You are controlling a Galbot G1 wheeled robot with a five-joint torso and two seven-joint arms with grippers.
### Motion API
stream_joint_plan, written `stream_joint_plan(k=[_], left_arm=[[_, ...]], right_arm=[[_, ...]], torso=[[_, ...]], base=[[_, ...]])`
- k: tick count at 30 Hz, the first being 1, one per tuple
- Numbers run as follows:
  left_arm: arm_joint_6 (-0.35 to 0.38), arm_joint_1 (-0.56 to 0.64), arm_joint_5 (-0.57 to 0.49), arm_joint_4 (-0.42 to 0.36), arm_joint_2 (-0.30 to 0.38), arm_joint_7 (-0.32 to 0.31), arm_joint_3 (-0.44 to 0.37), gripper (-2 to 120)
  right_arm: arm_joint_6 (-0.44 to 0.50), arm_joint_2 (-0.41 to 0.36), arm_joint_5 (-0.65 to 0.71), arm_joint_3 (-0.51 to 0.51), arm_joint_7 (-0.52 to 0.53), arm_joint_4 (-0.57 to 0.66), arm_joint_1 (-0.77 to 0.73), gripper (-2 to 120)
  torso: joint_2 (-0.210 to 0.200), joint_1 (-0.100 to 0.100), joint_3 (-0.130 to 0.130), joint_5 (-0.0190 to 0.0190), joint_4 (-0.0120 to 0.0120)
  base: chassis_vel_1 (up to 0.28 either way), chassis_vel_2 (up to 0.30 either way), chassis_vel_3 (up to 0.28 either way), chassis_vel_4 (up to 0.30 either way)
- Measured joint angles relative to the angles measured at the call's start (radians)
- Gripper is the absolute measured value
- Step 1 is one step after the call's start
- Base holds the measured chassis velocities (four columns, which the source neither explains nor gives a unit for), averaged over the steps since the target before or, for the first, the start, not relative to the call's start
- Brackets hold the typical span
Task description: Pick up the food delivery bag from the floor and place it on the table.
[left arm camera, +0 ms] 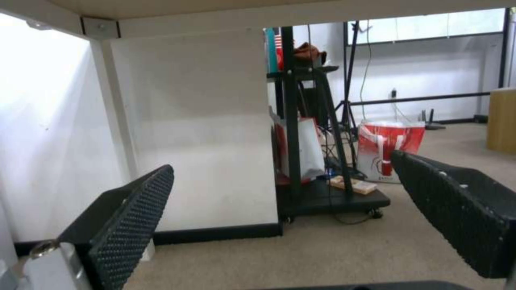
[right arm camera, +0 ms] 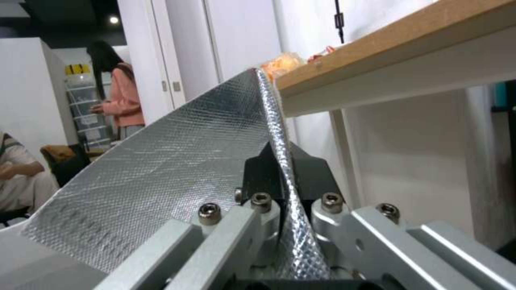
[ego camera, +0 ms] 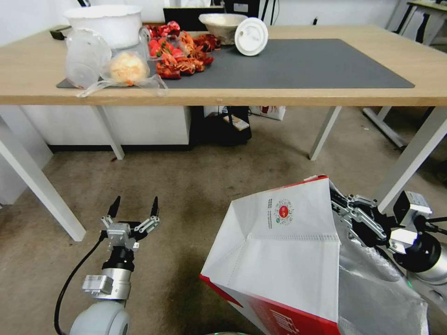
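The food delivery bag (ego camera: pixel 284 260) is white with a red side panel and a round red-green logo; it hangs tilted above the floor (ego camera: pixel 186 186) at the lower right of the head view. My right gripper (ego camera: pixel 342 211) is shut on the bag's rim, and the silver foil lining (right arm camera: pixel 177 169) runs between its black fingers (right arm camera: pixel 314 177). My left gripper (ego camera: pixel 134 205) stands open low over the carpet to the bag's left, with nothing between its ridged pads (left arm camera: pixel 134 225). The table (ego camera: pixel 28 70), light wood with a dark grey mat (ego camera: pixel 302 65), stretches across in front.
On the table's left stand a white bucket (ego camera: pixel 104 23), a clear lid, a small plastic bag with a bun (ego camera: pixel 126 69), red food (ego camera: pixel 181 51), a bowl and a white lid (ego camera: pixel 251 36). White table legs (ego camera: pixel 42 186) flank the carpet; a black cart (left arm camera: pixel 317 177) sits beneath.
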Motion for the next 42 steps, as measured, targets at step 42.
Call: stream_joint_plan(k=[42], left_arm=[[0.080,0.051,0.028,-0.077,-0.002,0.020,0.001,100]], right_arm=[[0.000,0.004,0.009,0.014,0.010,0.035,-0.021,0]], torso=[[0.168,0.029,0.142,0.0000,0.0000]], base=[[0.000,0.000,0.000,0.000]])
